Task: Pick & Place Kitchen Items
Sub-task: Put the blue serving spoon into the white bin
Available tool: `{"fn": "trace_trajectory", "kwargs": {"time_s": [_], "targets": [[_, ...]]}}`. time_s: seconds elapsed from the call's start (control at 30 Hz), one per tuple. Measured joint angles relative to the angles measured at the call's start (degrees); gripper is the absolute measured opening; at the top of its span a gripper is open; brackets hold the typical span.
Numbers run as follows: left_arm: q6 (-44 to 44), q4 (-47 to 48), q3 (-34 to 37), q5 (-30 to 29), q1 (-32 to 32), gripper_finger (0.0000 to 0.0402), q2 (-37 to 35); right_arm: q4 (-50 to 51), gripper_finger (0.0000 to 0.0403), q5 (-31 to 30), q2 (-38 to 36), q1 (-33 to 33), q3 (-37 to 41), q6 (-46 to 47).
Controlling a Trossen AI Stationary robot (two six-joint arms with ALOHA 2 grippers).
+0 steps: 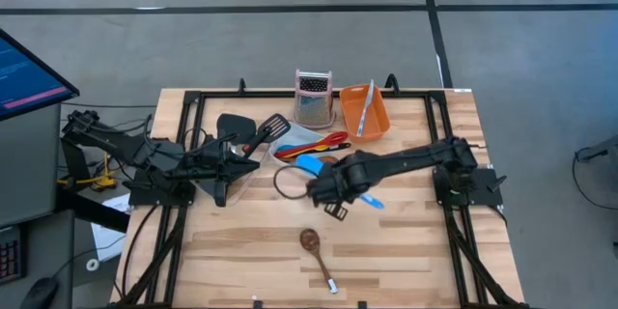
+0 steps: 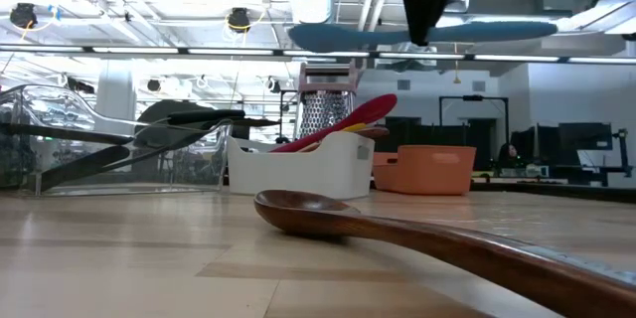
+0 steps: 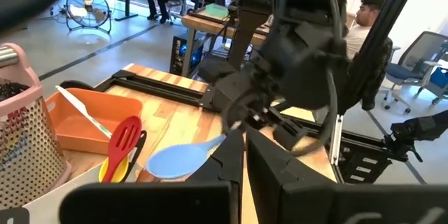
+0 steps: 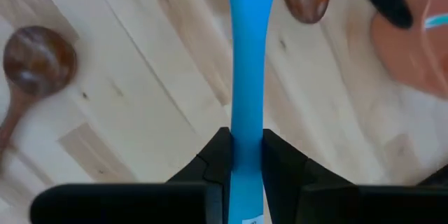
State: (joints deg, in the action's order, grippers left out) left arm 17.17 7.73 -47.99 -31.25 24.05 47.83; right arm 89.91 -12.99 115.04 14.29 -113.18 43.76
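Nearest me, a wooden spoon (image 1: 317,254) is lying flat on the table (image 1: 406,241), well in front of the white tub (image 2: 298,164). Beyond it I am holding the right gripper (image 1: 340,196) in the air just in front of that tub, its fingers pinching the handle of a blue spoon (image 4: 246,49), with the bowl end reaching toward the tub. To do this step well, I am thinking the spoon needs carrying level over the tub's rim before letting go, keeping the grip firm so the slim handle does not twist, and lowering it among the red utensil (image 2: 348,122) and the other handles rather than dropping it from height. The left gripper (image 1: 220,191) is waiting just left of the tub, fingers pressed together, empty. Behind the tub are standing the grater (image 1: 313,98) and the orange tub (image 1: 364,109).
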Motion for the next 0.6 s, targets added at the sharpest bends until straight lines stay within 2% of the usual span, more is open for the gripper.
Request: {"fn": "trace_trajectory", "kwargs": {"time_s": [0.3, 0.6], "targets": [[1.75, 0.0, 0.0, 0.0, 0.0, 0.0003, 0.0, 0.11, 0.0046, -0.95, 0.41, -6.06, 0.02, -10.97], [2.75, 0.02, 0.0, 0.0, 0.0, 0.0003, 0.0, 0.11, 0.0046, -2.78, 0.41, -9.85, 0.02, -17.21]]}}
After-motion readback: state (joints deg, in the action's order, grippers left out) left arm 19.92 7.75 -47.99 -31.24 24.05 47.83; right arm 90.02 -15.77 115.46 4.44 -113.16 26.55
